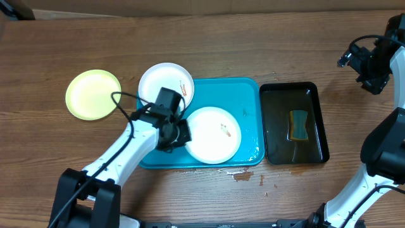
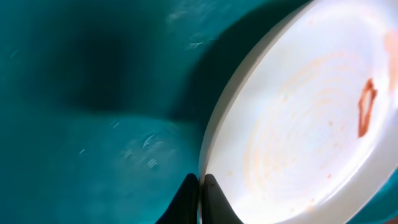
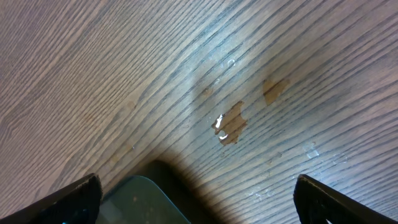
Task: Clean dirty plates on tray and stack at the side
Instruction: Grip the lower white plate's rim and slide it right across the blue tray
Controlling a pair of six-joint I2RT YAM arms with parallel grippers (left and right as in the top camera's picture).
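My left gripper [image 2: 200,198] pinches the thin rim of a smooth round white plate [image 2: 298,124] with orange smears, over the shiny blue plastic tray [image 2: 93,124]. My right gripper [image 3: 198,186] is spread wide above the streaky wooden table [image 3: 186,74]. A yellow-green plate [image 1: 93,94] lies left of the tray.

Left jaws pinched together — right jaws spread wide.

Overhead looks straight down, left wrist close over tray [image 2: 93,124], right wrist close over table [image 3: 186,74].
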